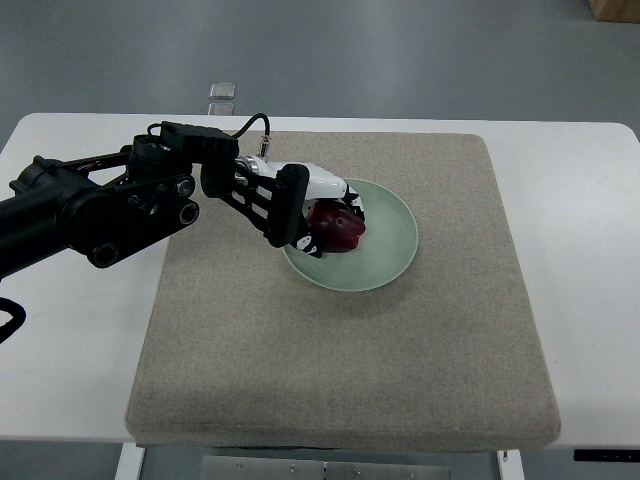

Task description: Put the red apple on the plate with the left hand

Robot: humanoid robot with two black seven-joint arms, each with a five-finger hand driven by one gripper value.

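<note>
Top view shows the left hand (300, 208) reaching in from the left edge, fingers curled around the red apple (338, 228), so it's got a grip on it. The apple sits over the left part of the pale green plate (385, 245), low enough that I can't tell if it's touching the plate surface or just above it.

No readable writing or brand marks anywhere, not on the arm, plate or mat. A small clear thing (222, 91) sits past the table's far edge, too small to make out.

The plate is roughly mid-mat, slightly toward the far side, on a beige mat (350, 370) that covers most of the white table (590, 300). Plenty of bare mat on the near side and to the right of the plate. White table strips run along both sides of the mat, and the right one is open. A brown box corner (614, 8) pokes in at the top right, on the floor well away.
</note>
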